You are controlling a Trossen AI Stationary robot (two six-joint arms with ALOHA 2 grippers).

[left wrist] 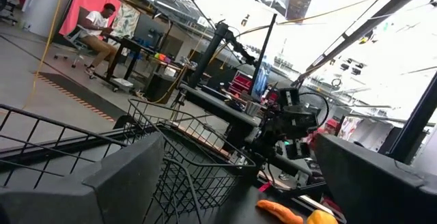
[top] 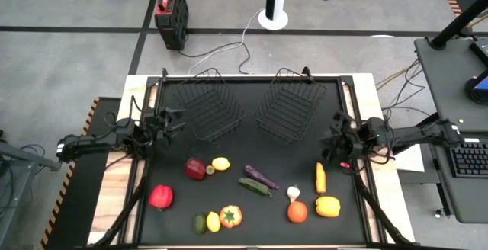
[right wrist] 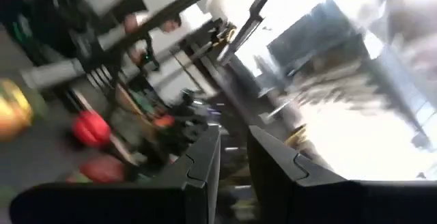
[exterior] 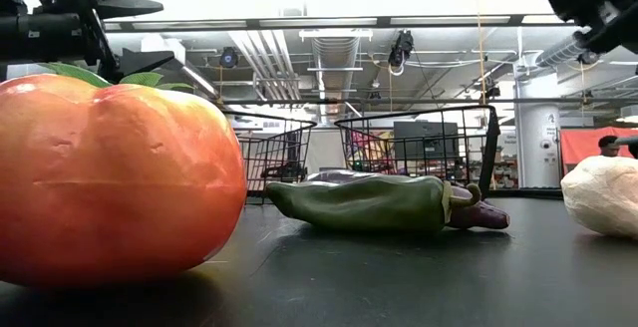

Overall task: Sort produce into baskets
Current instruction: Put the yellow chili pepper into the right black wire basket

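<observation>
Black matting covers the bench [top: 252,235], on which I see two wire baskets side by side at the far edge: the left basket [top: 207,104] and the right basket [top: 290,107], both tilted and holding nothing. All produce lies loose on the near half of the bench: a red pepper [top: 161,197] at left; a dark red apple [top: 195,168] touching a lemon [top: 221,163]; a purple eggplant [top: 261,176] beside a green cucumber [top: 255,187]; a carrot [top: 321,177] at right; a garlic bulb [top: 293,193] just above a tomato [top: 297,212]; a yellow pepper [top: 328,206]; and a tomato next to a small yellow fruit [top: 213,222] and a green one [top: 200,224]. My left gripper [top: 174,122] hovers near the left basket, fingers spread apart and holding nothing. My right gripper [top: 329,145] hovers above the carrot, fingers nearly together, a narrow gap between them, gripping nothing
</observation>
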